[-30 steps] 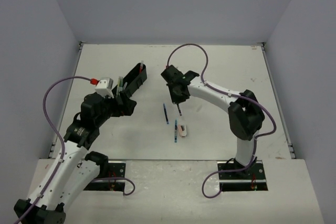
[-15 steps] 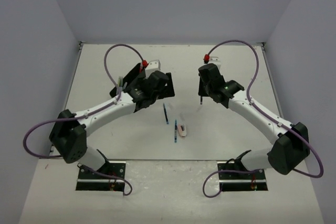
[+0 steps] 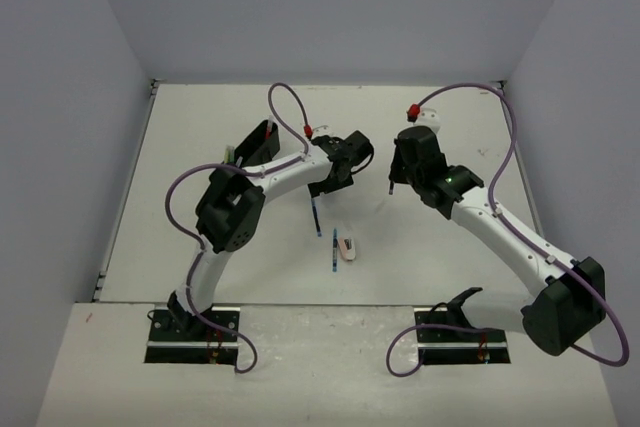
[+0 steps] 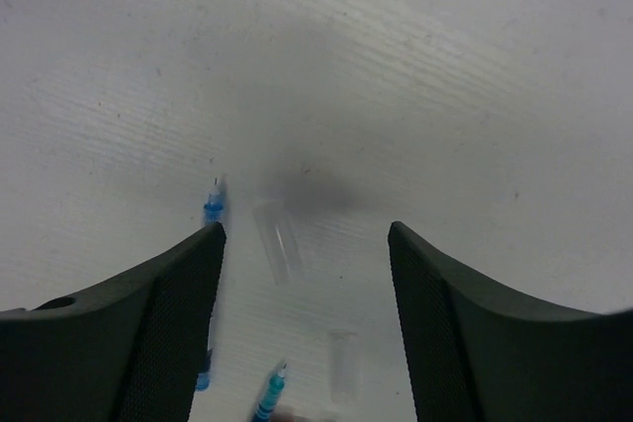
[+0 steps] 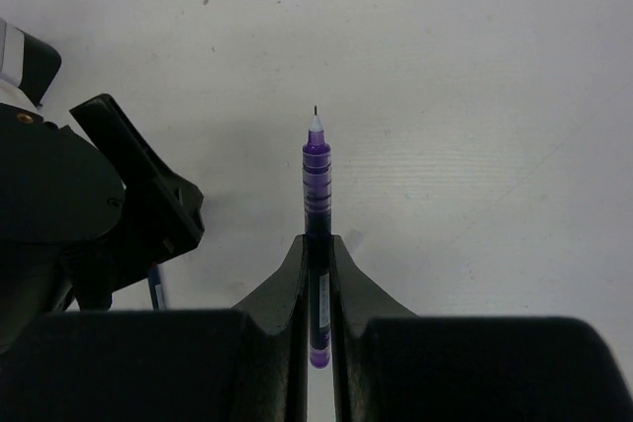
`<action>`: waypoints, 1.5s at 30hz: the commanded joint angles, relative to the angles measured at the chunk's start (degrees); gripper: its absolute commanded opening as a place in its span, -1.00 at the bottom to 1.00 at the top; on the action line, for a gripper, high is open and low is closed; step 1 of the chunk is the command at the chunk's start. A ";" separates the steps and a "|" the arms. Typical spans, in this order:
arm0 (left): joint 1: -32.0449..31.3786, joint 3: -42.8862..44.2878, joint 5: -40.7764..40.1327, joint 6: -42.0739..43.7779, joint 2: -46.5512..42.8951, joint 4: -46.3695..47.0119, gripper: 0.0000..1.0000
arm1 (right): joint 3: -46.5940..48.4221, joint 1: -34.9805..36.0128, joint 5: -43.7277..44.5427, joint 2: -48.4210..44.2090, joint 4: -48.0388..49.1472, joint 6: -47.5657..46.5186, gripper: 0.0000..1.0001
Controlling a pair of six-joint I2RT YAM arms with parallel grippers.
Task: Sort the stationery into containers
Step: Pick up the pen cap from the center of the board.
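Observation:
My right gripper (image 3: pixel 396 179) is shut on a purple pen (image 5: pixel 316 180) and holds it above the table, tip forward, as the right wrist view (image 5: pixel 316 241) shows. My left gripper (image 3: pixel 333 175) is open and empty over the table's middle (image 4: pixel 307 229). Two blue pens (image 3: pixel 315 215) (image 3: pixel 333 250) lie just below it; their tips show in the left wrist view (image 4: pixel 213 210) (image 4: pixel 269 397). A pinkish-white eraser (image 3: pixel 347 247) lies beside the lower pen. The black organiser tray (image 3: pixel 255 144) stands to the left with some pens in it.
Two clear pen caps (image 4: pixel 277 239) (image 4: pixel 343 363) lie between my left fingers' line of sight. My left gripper body (image 5: pixel 119 205) is close on the left of my right gripper. The table's raised rim (image 3: pixel 140 162) runs along the sides.
My left arm has swung from beside the tray to the table's middle. My right gripper has carried the purple pen up and to the right, away from the blue pens.

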 commanded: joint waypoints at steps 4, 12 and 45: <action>-0.15 -2.11 1.87 -7.59 0.06 -4.39 0.19 | -0.98 -0.35 0.36 0.03 2.90 0.04 -1.00; -0.06 -4.09 3.69 -7.92 1.09 -1.77 -0.10 | -1.24 -0.35 -1.14 0.01 3.59 -0.49 -1.00; 0.01 -33.94 5.96 27.63 -39.39 33.75 -1.00 | -15.32 -0.11 -41.98 -14.59 29.24 -6.96 -1.00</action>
